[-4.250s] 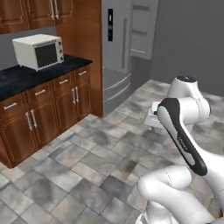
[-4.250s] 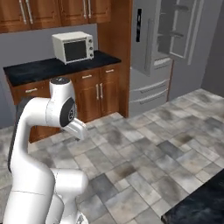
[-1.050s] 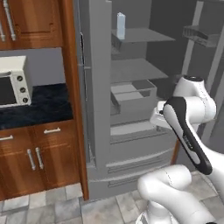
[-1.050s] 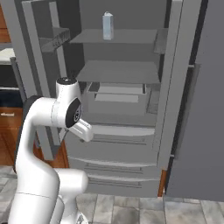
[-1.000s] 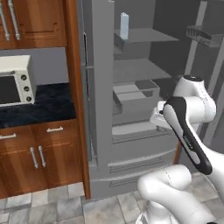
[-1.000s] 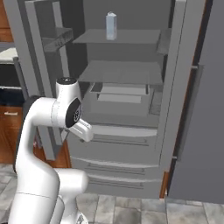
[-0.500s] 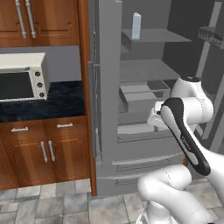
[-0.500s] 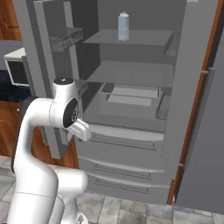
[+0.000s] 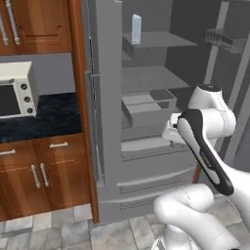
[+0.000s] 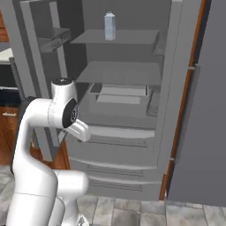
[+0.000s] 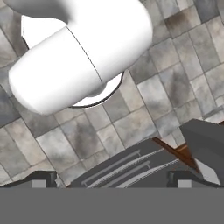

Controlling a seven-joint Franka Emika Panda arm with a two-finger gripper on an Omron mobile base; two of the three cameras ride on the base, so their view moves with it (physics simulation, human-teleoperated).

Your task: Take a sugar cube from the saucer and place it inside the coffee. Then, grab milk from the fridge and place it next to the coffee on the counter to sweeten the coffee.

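The fridge [image 9: 108,97] stands open straight ahead, its grey shelves bare apart from the milk [image 9: 136,29], a pale carton upright on the top shelf [image 10: 109,26]. My arm is folded close to the base, well short of the fridge [image 10: 119,73] and far below the carton. My gripper [image 11: 113,180] points down at the tiled floor and the fridge's lower drawers, open, with nothing between its fingertips [image 11: 41,178]. A stretch of the black counter [image 9: 44,114] shows to the left. The sugar cube, saucer and coffee are out of view.
A white microwave [image 9: 14,95] sits on the counter above brown cabinets [image 9: 44,176]. The fridge's doors [image 10: 205,110] swing out on both sides, with door racks [image 9: 224,39]. A crisper tray [image 10: 121,95] sits below the middle shelf. Tiled floor [image 10: 132,214] lies in front.
The base has driven on and the whole picture has shifted: the open fridge now looks larger and closer. The arm keeps its folded pose and the jaws stay open.
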